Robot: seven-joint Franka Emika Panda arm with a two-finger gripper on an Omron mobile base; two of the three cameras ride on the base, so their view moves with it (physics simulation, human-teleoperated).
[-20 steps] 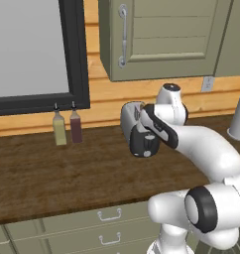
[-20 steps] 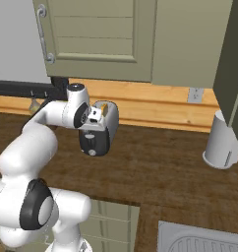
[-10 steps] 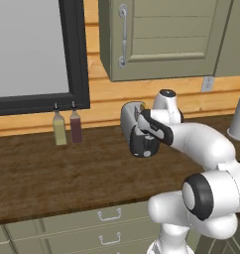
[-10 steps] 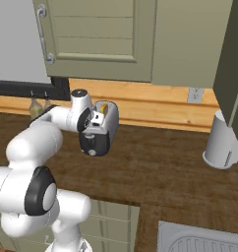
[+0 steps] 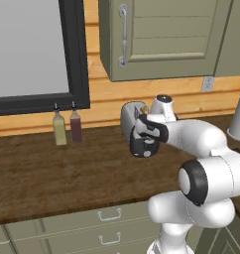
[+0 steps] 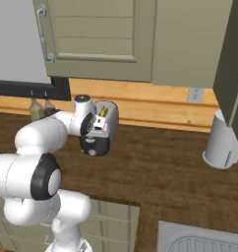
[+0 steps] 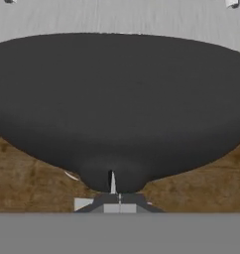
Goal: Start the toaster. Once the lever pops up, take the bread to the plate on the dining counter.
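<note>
- My gripper [image 5: 142, 130] sits at the middle of the left base view, pressed up against the black end face of the toaster [image 5: 130, 119]; the fingers are clenched together with nothing between them.
- In the right base view, the gripper [image 6: 97, 129] is left of centre, with the toaster [image 6: 109, 118] just behind it on the brown wood-grain counter [image 6: 160, 167].
- In the hand view, the toaster's black end face [image 7: 120, 104] bulges across the upper and middle frame, and my closed fingertips [image 7: 112, 183] meet it at the lower centre. Wood grain of the counter [image 7: 28, 173] shows at the lower left and lower right.
- A round pale knob [image 5: 147, 154] sits low on the black face in the left base view, just below my hand.
- The bread [image 6: 103, 111] shows as a small pale-yellow piece standing in the top slot, seen in the right base view just above my gripper.
- Two small bottles, one olive [image 5: 59, 130] and one dark red [image 5: 76, 127], stand side by side against the wall at the left of the left base view, well apart from the toaster.
- A pale grey cylinder [image 6: 221, 142] stands on the counter at the right of the right base view.
- Grey-green cabinet doors [image 5: 161, 39] hang above the toaster, and a dark-framed panel [image 5: 32, 49] fills the upper left of the left base view.
- Drawers with small handles [image 5: 109, 214] run below the counter edge.
</note>
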